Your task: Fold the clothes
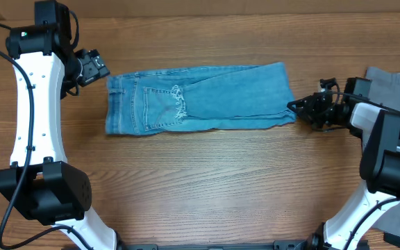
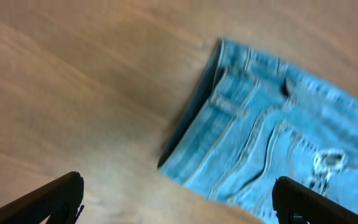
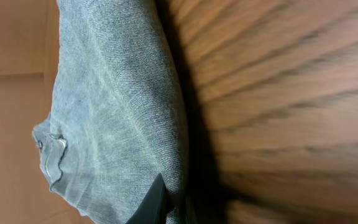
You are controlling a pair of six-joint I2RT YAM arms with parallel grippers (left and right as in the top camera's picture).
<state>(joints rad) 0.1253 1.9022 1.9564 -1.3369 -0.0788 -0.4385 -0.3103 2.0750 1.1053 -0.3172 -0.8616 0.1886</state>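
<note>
Near edge: bare wooden table (image 1: 207,180), nothing lying between the two arm bases.

Mid-table, toward 12 o'clock of centre: jeans (image 1: 214,97) lie flat in a long band, waistband (image 1: 114,104) at the 9 o'clock end. The legs are doubled back, so the frayed hems (image 1: 179,103) rest on the seat near the back pocket. The 3 o'clock end is therefore a rounded fold, not loose cloth.

Right gripper (image 1: 296,109): at the 3 o'clock end of the band, low corner, touching the fold. Jaws are together. The wrist view shows one dark finger lying against the denim edge, so I judge it a pinch on the fold, though the second finger is hidden. The fold is a sensible place to grip, since one pinch takes both layers and can carry them toward 9 o'clock.

Farther, at 10 o'clock of the jeans: left gripper (image 1: 96,68) hangs just off the waistband's far corner, jaws spread wide, holding nothing. Its wrist view looks down on that corner. Probably placed to pin or catch the waist end while the other end travels.

Far 3 o'clock edge: grey cloth (image 1: 391,80), apart from the jeans, partly hidden by the right arm.

Judgement: one fold done, and the next would halve the band again.
</note>
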